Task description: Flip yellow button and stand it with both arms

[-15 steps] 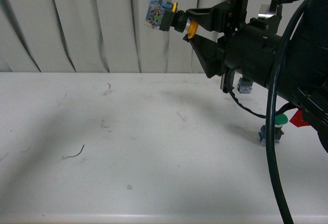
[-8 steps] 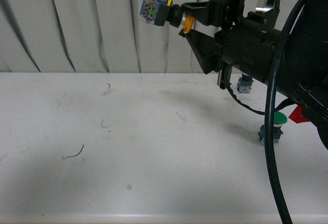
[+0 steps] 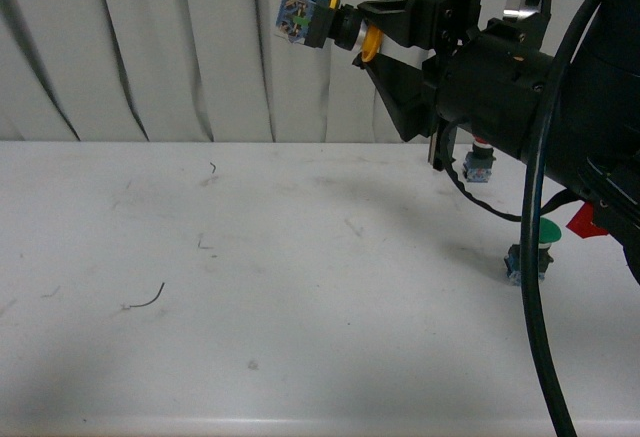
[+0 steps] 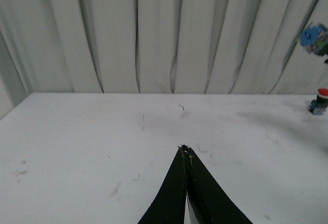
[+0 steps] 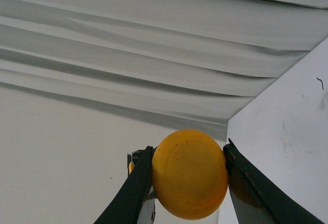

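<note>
Two pincers are in the scene, but only one holds something. The right pincer [image 3: 366,37] is high above the worktop [image 3: 250,287], in front of the white curtain [image 3: 150,47]. Its two black fingers are closed on the round cap of the yellow button [image 3: 322,20]. The button lies sideways in the air: its blue-grey base points away from the arm, toward the robot's left and a little upward. In the right wrist view the orange-yellow cap fills the gap and touches both fingers.

The left pincer [image 4: 185,151] hovers over the worktop with its fingertips pressed together and nothing between them. It does not appear in the front view.

On the robot's right side of the worktop a green-capped button [image 3: 549,230] stands upright, just beside a hanging black cable [image 3: 530,297]. Further back stands a red-capped button [image 3: 481,167], partly hidden behind the right arm. A small curved black thread [image 3: 146,300] lies on the worktop at the left side.
</note>
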Controlling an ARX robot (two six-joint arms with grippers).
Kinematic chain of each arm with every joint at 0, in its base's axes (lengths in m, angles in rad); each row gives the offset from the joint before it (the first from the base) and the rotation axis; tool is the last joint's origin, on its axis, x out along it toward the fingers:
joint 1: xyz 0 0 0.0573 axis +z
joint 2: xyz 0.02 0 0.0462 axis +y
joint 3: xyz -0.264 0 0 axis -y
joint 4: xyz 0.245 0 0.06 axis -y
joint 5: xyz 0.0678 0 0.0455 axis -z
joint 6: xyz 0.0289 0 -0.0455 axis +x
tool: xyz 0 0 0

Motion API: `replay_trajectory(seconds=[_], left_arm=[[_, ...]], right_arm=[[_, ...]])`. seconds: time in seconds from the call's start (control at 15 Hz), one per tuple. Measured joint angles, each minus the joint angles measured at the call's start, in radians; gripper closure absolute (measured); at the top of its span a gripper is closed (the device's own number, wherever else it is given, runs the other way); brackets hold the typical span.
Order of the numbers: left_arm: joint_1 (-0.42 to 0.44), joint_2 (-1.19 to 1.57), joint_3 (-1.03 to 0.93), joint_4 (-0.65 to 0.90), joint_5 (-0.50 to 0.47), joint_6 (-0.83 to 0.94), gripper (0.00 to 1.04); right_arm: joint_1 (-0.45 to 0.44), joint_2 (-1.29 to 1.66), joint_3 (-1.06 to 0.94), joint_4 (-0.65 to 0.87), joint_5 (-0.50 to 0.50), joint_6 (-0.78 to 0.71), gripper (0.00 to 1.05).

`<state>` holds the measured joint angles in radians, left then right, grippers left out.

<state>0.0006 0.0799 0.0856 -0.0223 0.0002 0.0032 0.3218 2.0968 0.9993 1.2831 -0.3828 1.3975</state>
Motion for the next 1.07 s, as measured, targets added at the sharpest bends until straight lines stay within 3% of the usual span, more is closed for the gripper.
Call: replay_trajectory(seconds=[0.67, 0.93, 1.07], left_arm=[[-0.001, -0.072, -0.076, 0.015, 0.000, -0.001, 1.03], [-0.001, -0.072, -0.076, 0.019, -0.001, -0.002, 0.57], [-0.001, -0.072, -0.076, 0.019, -0.001, -0.003, 0.48]], right_arm=[[0.006, -0.002, 0.000, -0.002, -0.004, -0.003, 0.70], [-0.008, -0.050, -0.010, -0.059, 0.018, -0.134, 0.70], [-0.021, -0.085, -0.007, -0.151, 0.046, -0.203, 0.70]])
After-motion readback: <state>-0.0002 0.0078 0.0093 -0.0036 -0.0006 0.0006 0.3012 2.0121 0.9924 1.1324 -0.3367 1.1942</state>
